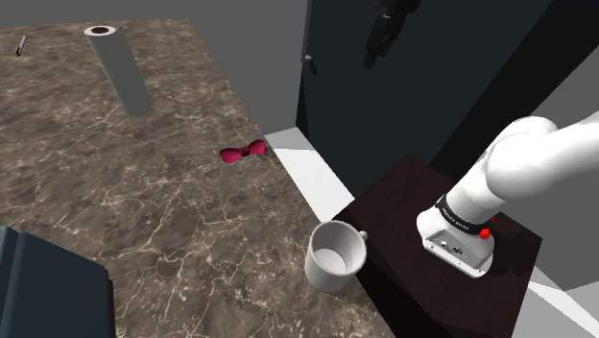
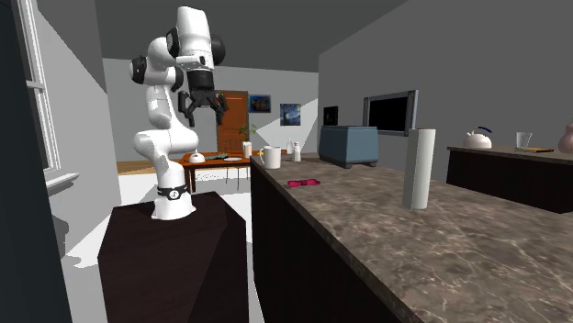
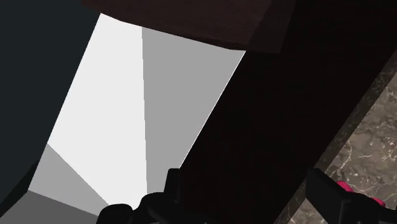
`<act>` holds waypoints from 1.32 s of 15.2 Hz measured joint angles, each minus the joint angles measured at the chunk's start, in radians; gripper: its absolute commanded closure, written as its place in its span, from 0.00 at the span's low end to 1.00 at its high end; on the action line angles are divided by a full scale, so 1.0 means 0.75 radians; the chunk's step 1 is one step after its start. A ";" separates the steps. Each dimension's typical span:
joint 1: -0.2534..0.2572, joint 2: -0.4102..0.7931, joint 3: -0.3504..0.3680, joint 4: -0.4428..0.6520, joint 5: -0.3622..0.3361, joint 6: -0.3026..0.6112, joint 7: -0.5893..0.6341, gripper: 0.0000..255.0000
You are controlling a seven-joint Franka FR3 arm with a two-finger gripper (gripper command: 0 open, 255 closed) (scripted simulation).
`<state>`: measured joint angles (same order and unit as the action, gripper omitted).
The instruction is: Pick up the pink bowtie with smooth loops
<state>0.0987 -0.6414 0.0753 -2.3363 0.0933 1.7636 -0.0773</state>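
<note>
A pink bowtie (image 1: 242, 153) lies flat on the brown marbled counter (image 1: 144, 192), close to the edge that faces the arm. It also appears as a small pink shape (image 2: 303, 183) on the counter in the second exterior view. My black gripper (image 1: 387, 35) hangs high in the air, off the counter, over the floor beside the stand. Its fingers stand apart with nothing between them (image 2: 204, 104). In the wrist view the open gripper (image 3: 248, 198) looks down at the floor and the counter's dark side, and a bit of the bowtie (image 3: 345, 187) peeks out past one fingertip (image 3: 326, 191).
A white mug (image 1: 336, 255) stands at the counter's edge near the stand (image 1: 451, 288). A tall grey cylinder (image 1: 120, 69) rises further back. A blue-grey box (image 1: 43, 288) sits at the shoulder view's lower left. A small pen-like thing (image 1: 20, 45) lies far off.
</note>
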 measured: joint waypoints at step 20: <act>0.175 0.819 0.361 0.330 -0.104 0.418 0.230 0.00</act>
<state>0.2302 -0.0274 0.3462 -2.0889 0.0151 2.0771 0.0954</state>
